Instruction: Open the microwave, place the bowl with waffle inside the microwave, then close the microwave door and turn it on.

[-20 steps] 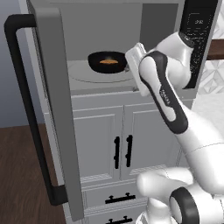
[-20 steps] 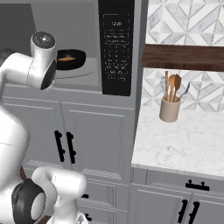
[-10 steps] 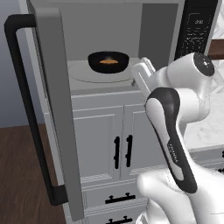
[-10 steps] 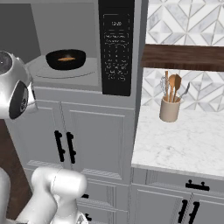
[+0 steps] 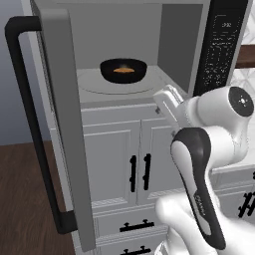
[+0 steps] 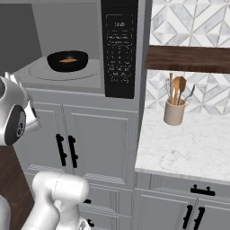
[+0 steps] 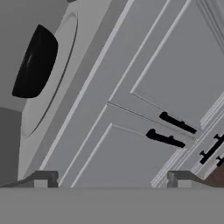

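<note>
- While the microwave (image 5: 149, 55) stands open, its inside is grey and it has a round turntable plate (image 5: 117, 82) on the floor of it.
- From the left base view, the microwave door (image 5: 64, 119) swings far out to the left, edge on, with its long black bar handle (image 5: 30, 124) down the outer side.
- From the right base view you can see other things: a marble counter (image 6: 184, 143) to the right, a wooden shelf (image 6: 188, 58) above it, and a pot of cooking tools (image 6: 175, 105) standing on the counter.
- Grey cabinet doors (image 6: 90, 139) with short black handles sit under the microwave.
- Beside the opening is the tall black button panel (image 6: 119, 49) with white marks.
- On the turntable plate sits the bowl with waffle (image 5: 123, 69), small and black, with the orange waffle flat inside.
- Seen from the hand view, the bowl (image 7: 35, 61) looks tipped on its side, so the waffle is hidden there.
- Out in front of the microwave, lower than the bowl and well apart from it, is the gripper (image 7: 111, 178).
- Its two fingers (image 7: 41, 178) are spread wide, and nothing is between them.
</note>
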{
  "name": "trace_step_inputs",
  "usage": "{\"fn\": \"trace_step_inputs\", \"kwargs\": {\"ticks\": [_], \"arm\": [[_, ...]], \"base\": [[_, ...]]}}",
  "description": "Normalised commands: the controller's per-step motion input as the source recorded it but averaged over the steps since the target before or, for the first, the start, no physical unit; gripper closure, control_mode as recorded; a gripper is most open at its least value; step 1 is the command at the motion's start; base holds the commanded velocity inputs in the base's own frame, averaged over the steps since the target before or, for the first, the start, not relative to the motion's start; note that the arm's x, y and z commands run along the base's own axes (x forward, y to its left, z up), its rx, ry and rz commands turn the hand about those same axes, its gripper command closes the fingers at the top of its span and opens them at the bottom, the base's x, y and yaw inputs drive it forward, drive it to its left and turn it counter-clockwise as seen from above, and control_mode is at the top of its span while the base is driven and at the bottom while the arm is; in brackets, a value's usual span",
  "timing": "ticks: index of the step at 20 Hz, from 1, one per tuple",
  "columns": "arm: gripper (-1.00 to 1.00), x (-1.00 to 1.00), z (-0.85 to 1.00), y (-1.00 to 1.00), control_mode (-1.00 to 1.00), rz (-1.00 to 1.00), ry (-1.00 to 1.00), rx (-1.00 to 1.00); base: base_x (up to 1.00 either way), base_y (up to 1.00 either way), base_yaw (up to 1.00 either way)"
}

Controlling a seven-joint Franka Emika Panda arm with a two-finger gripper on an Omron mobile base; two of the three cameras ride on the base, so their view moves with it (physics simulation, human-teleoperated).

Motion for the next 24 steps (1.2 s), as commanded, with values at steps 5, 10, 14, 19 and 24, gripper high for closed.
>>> {"fn": "trace_step_inputs", "kwargs": {"ticks": [5,10,14,19,24], "arm": [[-1.0,-0.43,-0.33,0.06,-1.0,0.26,-0.22,-0.23],[-1.0,-0.33,-0.33,0.53,-1.0,0.04,-0.3,-0.42],[-1.0,0.0,-0.19,0.62,-1.0,-0.05,-0.31,-0.37],[-1.0,0.58,-0.05,0.07,-1.0,-0.01,-0.28,-0.17],[-1.0,0.68,-0.02,0.0,-1.0,0.0,-0.3,-0.13]], "base": [[0.0,0.0,0.0],[0.0,0.0,0.0],[0.0,0.0,0.0],[0.0,0.0,0.0],[0.0,0.0,0.0]]}}
